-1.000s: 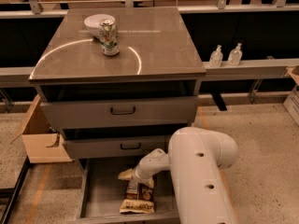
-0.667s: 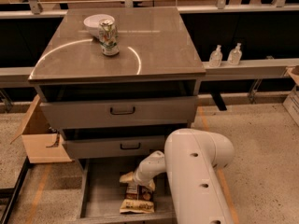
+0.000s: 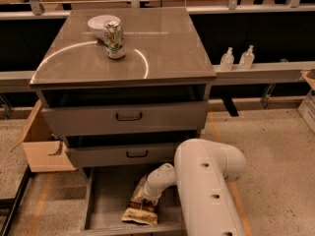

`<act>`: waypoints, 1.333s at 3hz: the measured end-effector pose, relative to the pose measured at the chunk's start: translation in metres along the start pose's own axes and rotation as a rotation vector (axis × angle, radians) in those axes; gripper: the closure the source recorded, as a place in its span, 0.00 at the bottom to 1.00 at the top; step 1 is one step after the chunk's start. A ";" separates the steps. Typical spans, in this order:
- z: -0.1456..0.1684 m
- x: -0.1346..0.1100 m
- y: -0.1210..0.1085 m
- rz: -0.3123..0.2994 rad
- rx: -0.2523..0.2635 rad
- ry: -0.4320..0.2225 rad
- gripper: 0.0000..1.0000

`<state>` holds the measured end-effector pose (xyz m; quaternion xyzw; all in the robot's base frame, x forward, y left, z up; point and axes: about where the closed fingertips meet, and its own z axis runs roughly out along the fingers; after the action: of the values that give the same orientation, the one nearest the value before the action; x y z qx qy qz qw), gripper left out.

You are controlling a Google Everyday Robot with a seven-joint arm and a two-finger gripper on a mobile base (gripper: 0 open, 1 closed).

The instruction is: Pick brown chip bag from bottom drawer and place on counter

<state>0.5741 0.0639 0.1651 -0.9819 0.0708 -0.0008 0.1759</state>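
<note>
**Robot arm reaches into open bottom drawer, over the chip bag**

The white arm (image 3: 206, 186) bends down from the right into the bottom drawer (image 3: 106, 200). Its bulky near section is cut off by the lower edge of the view and covers the drawer's right side. The gripper (image 3: 146, 195) sits at the arm's tip, low in the drawer and right over the far half of the brown chip bag (image 3: 141, 211). The wrist hides it, so how wide it stands, and whether it has hold of the bag, cannot be told.

The bag is the only thing seen in the drawer. It lies on the grey floor right of centre, its long axis running near to far, with the tan printed end toward the near rim and the far end lost under the arm.

The two upper drawers (image 3: 129, 116) show only their fronts. On the counter (image 3: 167, 48) a soda can (image 3: 114, 39) stands upright just left of the middle, just in front of a white bowl (image 3: 98, 22).
</note>
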 end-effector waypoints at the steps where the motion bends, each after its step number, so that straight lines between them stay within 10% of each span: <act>1: 0.004 -0.010 0.000 -0.010 0.024 -0.023 0.62; 2: 0.005 -0.017 0.004 -0.018 0.033 -0.049 0.92; 4: -0.010 -0.011 0.010 0.024 0.015 -0.046 0.57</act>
<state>0.5614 0.0529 0.1715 -0.9794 0.0786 0.0235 0.1847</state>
